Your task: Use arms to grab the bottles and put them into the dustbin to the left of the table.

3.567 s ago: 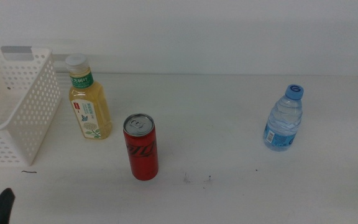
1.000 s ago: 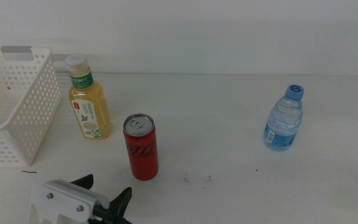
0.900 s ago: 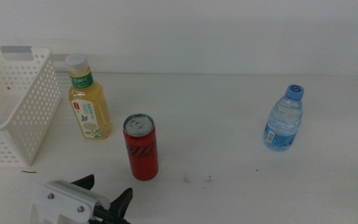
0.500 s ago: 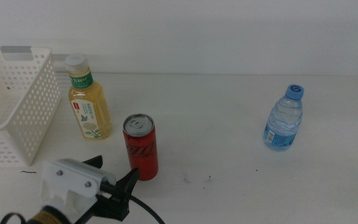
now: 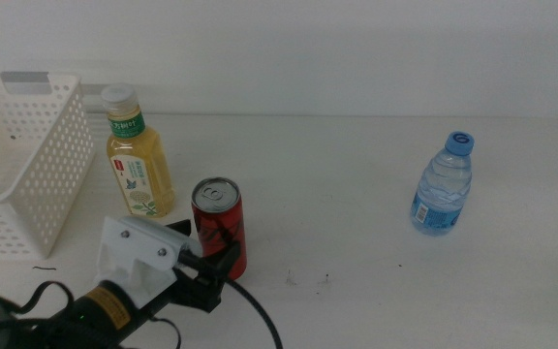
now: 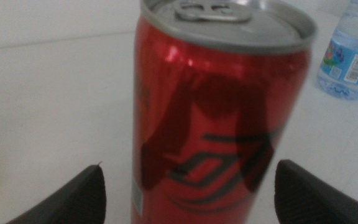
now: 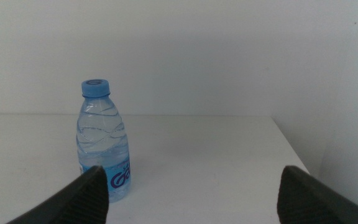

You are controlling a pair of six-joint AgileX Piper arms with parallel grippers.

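The red can [image 5: 219, 225] stands upright in the middle of the table [image 5: 356, 242]. My left gripper [image 5: 204, 248] has come in from the front left and is open, one jaw on each side of the can's lower part. The left wrist view shows the can [image 6: 219, 112] filling the space between that gripper's [image 6: 188, 167] spread jaws. The yellow tea bottle [image 5: 139, 165] stands beside the dustbin [image 5: 27, 165] at the far left. The blue-capped water bottle [image 5: 444, 184] stands at the right. My right gripper [image 7: 191, 168] is open and faces the water bottle [image 7: 104, 140] from a distance; it is out of the middle view.
The table's right edge [image 7: 291, 149] drops off a little beyond the water bottle. A few dark specks [image 5: 308, 279] lie to the right of the can. The water bottle [image 6: 353, 56] also shows behind the can in the left wrist view.
The left arm has come in from the bottom edge, lowered and moved forward and right, bringing its open jaws up to the red can. Bottles and can have not moved.
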